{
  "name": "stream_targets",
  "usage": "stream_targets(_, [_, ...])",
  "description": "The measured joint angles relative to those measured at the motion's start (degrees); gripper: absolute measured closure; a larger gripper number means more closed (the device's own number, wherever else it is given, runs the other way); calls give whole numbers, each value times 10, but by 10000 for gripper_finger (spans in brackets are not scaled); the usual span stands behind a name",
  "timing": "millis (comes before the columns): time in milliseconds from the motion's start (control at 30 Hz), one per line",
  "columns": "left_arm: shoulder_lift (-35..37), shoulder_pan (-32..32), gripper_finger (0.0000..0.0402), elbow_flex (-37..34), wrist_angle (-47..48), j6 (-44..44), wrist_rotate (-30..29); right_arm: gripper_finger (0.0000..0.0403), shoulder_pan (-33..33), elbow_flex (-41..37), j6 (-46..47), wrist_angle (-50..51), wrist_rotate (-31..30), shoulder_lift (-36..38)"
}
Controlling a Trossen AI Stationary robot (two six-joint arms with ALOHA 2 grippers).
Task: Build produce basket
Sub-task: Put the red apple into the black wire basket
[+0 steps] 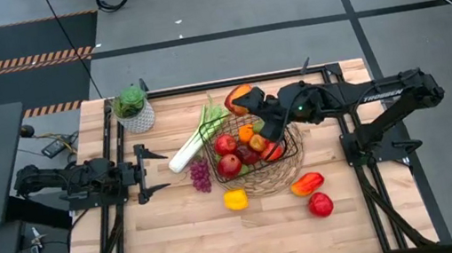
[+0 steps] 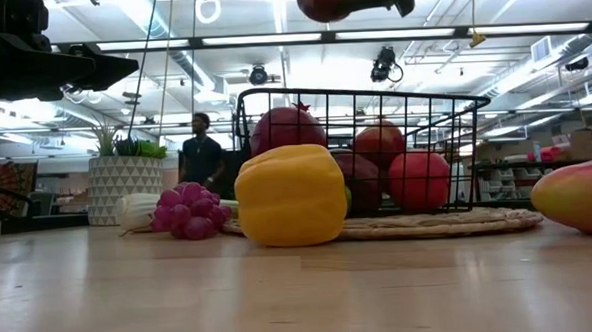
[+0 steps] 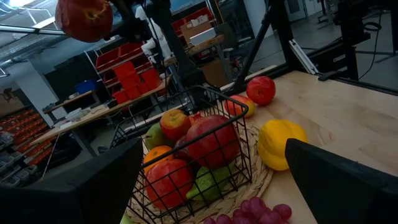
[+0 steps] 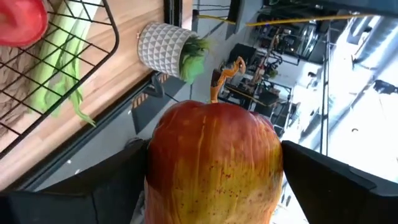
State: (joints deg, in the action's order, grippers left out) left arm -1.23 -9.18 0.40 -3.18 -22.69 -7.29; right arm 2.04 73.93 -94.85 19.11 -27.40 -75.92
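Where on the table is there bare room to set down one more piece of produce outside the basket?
The broad front strip of table, nearer than the yellow pepper and the red apple, is bare. So is the patch between the left claw and the grapes. It is crowded around the basket, where the leek and a red-orange mango lie close.

**Wooden table and the things lying on it**

The table (image 1: 180, 241) has a light wooden top made of planks. Near its middle stands the basket (image 1: 291, 169) on its round woven base. Beside the basket lie a leek (image 1: 193, 145) and, just next to its white end, a bunch of purple grapes (image 1: 201, 176). A yellow pepper (image 1: 235, 200) lies close to the woven base. A red-orange mango (image 1: 306, 183) and a red apple (image 1: 320, 205) lie near each other. A plant in a white pot (image 1: 133, 111) stands at the far edge.
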Motion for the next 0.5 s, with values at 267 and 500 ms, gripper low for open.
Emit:
stream_targets(267, [0,0,2,0,0,0,0,37,-11,0,252,-3,28,0])
stream_targets(500, [0,0,2,0,0,0,0,37,-63,-25,751,12,35,1])
